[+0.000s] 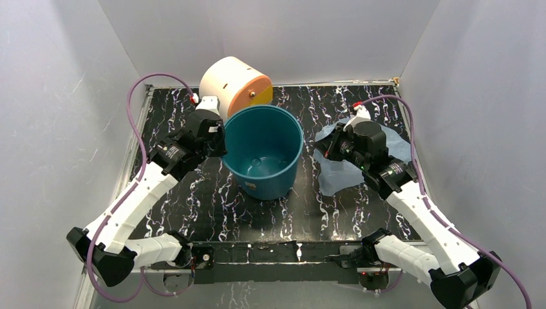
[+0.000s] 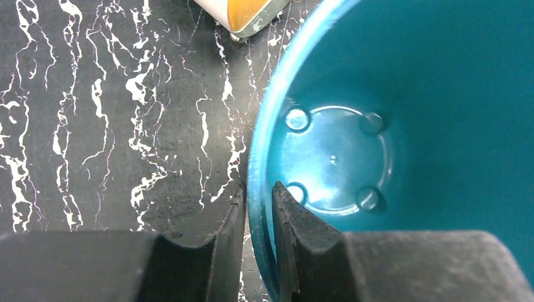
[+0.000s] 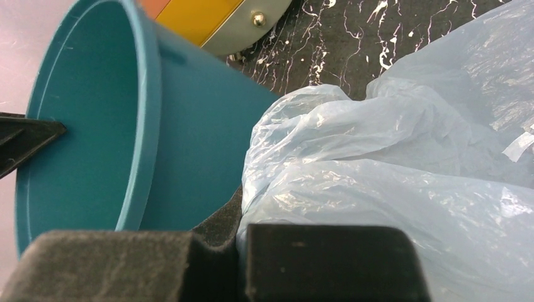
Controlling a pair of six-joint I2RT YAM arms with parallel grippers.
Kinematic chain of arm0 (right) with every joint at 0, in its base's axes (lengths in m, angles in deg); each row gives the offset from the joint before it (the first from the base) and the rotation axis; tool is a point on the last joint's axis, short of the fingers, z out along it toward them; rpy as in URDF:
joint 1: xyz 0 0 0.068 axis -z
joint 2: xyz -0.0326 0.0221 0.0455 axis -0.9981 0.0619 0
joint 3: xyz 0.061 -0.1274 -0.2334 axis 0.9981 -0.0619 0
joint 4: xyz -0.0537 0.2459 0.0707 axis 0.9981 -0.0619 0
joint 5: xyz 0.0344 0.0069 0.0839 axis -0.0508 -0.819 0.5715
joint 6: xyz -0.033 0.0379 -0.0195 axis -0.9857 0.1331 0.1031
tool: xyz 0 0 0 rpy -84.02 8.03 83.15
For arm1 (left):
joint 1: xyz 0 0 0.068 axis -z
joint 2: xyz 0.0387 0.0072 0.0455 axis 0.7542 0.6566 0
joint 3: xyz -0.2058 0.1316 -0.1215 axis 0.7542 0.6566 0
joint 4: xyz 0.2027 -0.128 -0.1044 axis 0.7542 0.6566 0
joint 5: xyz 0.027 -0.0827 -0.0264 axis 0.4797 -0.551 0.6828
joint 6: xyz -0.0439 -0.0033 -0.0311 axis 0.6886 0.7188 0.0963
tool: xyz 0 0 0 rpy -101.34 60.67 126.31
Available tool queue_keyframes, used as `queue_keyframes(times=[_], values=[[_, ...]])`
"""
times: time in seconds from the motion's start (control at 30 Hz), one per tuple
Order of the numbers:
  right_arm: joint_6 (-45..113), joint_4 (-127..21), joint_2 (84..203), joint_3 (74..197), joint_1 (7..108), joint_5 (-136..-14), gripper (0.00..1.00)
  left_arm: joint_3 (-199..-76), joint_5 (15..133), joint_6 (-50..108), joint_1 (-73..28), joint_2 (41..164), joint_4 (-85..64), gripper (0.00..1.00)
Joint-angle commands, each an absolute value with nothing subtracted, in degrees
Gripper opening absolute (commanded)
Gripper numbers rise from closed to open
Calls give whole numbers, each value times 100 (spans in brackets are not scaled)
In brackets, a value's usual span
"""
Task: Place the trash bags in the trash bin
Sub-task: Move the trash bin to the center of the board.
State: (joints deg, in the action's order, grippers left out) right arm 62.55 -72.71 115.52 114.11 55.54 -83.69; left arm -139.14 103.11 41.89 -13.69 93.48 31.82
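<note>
One teal trash bin (image 1: 270, 183) upright on the black marbled table (image 1: 193, 206), left gripper (image 2: 258, 189) pinching its rim, one pale blue trash bag (image 1: 335, 177) crumpled just right of it, right gripper (image 3: 241, 217) clamped shut on a fold, one cream-and-orange drum (image 1: 235, 84) behind.

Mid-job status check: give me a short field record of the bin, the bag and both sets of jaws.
bin: round teal plastic bin, standing, nothing inside, centre of black marbled table
bag: crinkly pale blue plastic bag, on table right of bin, outside it
left jaws: straddling bin's left rim, one inside, one outside; clamp unclear
right jaws: shut, apparently pinching bag
behind bin: cream and orange drum-shaped box
</note>
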Motion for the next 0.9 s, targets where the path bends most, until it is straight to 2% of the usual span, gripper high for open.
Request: queue_keyframes(times=[0.0, 0.23, 0.53, 0.87], values=[[6023, -6961, 11621, 11661, 5552, -8314, 3, -13928, 10360, 4139, -1354, 9455, 3322, 14], [6103, -6880, 11559, 11597, 5554, -8314, 3, -14276, 10606, 4129, -1354, 9461, 3621, 0], [6127, -6924, 11562, 11630, 5552, -8313, 3, -15212, 10409, 4206, -1354, 9952, 4304, 0], [6121, -6906, 11559, 11696, 5554, -8047, 2, -14666, 10868, 4487, -1395, 9837, 3417, 0]])
